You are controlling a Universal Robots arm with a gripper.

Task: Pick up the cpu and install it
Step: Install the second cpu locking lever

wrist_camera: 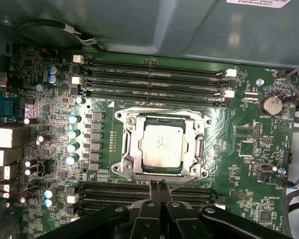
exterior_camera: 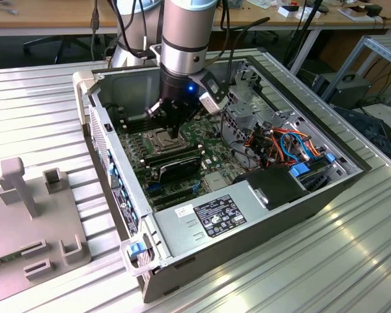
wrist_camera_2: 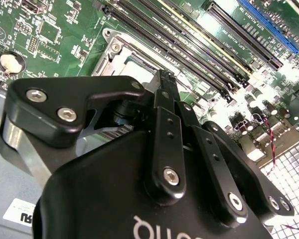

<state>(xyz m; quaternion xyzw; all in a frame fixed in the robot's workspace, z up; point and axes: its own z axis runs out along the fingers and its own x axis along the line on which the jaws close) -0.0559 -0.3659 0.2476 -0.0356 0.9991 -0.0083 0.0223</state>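
Note:
The cpu (wrist_camera: 162,144), a small silver-grey square, lies flat inside the socket's metal frame (wrist_camera: 127,149) on the green motherboard (wrist_camera: 239,149). My gripper (wrist_camera: 157,183) is shut, its two black fingers pressed together with nothing between them, tips just beside the socket's edge near the memory slots. In the second wrist view the gripper (wrist_camera_2: 164,74) points down at the socket, and a strip of the cpu (wrist_camera_2: 134,60) shows past the fingers. In the exterior view the gripper (exterior_camera: 174,132) hangs inside the open computer case, right over the socket (exterior_camera: 158,138).
Long black memory slots (wrist_camera: 154,74) run on both sides of the socket. The case walls (exterior_camera: 104,130), the power supply (exterior_camera: 208,218) and a bundle of coloured cables (exterior_camera: 287,147) close in around the board. A grey fixture (exterior_camera: 32,215) stands on the table at the exterior view's left.

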